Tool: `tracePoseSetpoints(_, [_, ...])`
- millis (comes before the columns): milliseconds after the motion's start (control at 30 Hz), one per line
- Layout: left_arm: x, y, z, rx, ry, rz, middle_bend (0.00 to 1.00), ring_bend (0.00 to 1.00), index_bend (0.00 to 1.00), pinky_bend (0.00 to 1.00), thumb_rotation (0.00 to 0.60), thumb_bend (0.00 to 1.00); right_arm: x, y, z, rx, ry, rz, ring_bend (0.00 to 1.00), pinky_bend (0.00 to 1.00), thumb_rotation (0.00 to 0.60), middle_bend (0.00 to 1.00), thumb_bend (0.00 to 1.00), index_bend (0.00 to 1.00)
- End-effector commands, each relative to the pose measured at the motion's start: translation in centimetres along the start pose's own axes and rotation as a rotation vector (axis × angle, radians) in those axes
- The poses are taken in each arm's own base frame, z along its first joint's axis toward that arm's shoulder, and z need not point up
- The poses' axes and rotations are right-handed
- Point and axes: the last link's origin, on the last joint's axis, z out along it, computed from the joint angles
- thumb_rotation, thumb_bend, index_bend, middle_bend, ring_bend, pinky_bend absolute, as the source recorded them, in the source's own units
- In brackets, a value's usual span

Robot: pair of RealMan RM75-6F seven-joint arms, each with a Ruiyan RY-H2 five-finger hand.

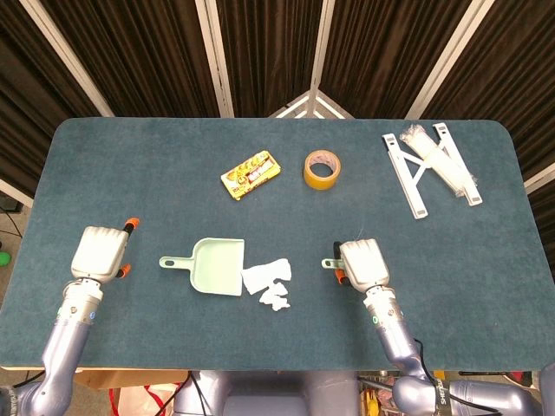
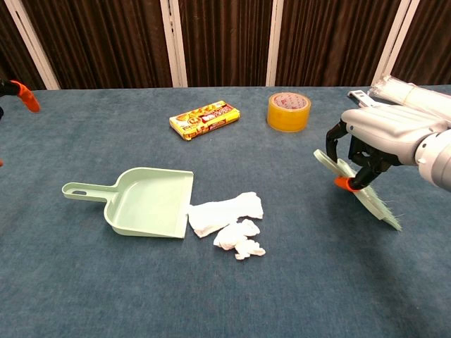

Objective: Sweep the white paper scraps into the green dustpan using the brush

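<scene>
The green dustpan [image 1: 217, 267] [image 2: 148, 201] lies flat near the middle of the table, handle pointing left and mouth facing right. White paper scraps [image 1: 269, 282] [image 2: 229, 218] lie at its mouth, the nearest one touching the lip. To their right my right hand [image 1: 362, 263] [image 2: 384, 134] grips the pale green brush [image 1: 328, 263] [image 2: 366, 201], bristles angled down just above the cloth. My left hand [image 1: 100, 251] hovers left of the dustpan handle and holds nothing. In the chest view only an orange fingertip [image 2: 25, 96] of it shows at the left edge.
A yellow snack box [image 1: 251, 175] [image 2: 204, 118] and a roll of tape [image 1: 322, 169] [image 2: 288, 111] lie behind the dustpan. A white folding rack [image 1: 431, 165] [image 2: 409, 91] sits at the back right. The table's front edge runs well below both hands.
</scene>
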Motion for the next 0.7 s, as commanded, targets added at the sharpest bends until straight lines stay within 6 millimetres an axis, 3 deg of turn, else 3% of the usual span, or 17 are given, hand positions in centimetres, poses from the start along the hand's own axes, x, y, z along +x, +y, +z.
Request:
tracePoseSetpoints(33, [-0.6, 0.8, 0.6, 0.002, -0.023, -0.001, 0.84, 0.83, 0.3, 0.84, 0.6, 0.24, 0.0, 0.0, 0.0, 0.001, -0.002, 0.0, 1.0, 0.91, 0.6, 0.95, 0.41, 0.73])
tracePoseSetpoints(267, [-2.0, 2.6, 1.7, 0.006, -0.087, -0.017, 0.91, 0.9, 0.34, 0.9, 0.6, 0.31, 0.0, 0.0, 0.1, -0.002, 0.001, 0.001, 1.0, 0.91, 0.6, 0.95, 0.41, 0.73])
tracePoseSetpoints(700, [-3.9, 6.7, 3.3, -0.014, -0.159, -0.045, 0.93, 0.91, 0.37, 0.92, 0.6, 0.44, 0.1, 0.7, 0.1, -0.008, -0.001, -0.015, 1.0, 0.91, 0.6, 0.95, 0.41, 0.73])
